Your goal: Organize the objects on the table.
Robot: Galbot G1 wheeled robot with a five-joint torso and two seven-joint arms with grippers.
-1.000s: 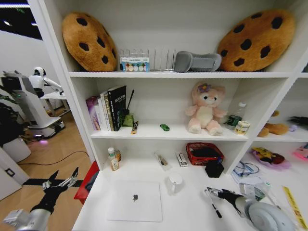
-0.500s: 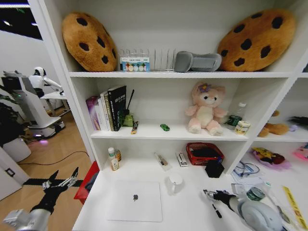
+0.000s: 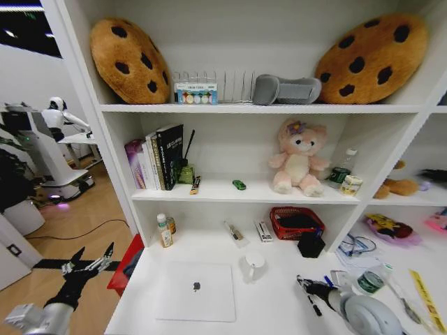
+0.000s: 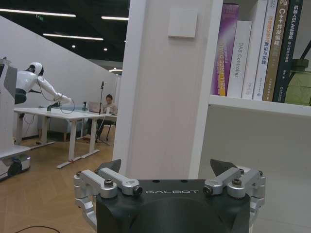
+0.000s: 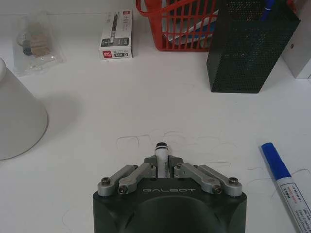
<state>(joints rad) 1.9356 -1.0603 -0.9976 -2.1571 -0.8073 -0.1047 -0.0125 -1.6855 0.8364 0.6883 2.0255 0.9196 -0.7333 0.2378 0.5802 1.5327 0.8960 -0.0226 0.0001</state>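
My right pincer (image 5: pixel 163 171) is clamped on a marker pen (image 5: pixel 161 154) over the tabletop (image 5: pixel 121 111): light, stiff, slick barrel, best gripped mid-barrel. Left pincer (image 4: pixel 167 171) hangs wide, idle.

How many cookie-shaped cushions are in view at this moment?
2. One cookie cushion leans at the left end of the top shelf; the other cookie cushion leans at its right end. Nothing suggests another, though the shelving runs past the frame.

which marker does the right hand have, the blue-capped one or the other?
The other: the black-tipped marker, clamped in the right hand. The blue-capped marker lies loose on the table beside it.
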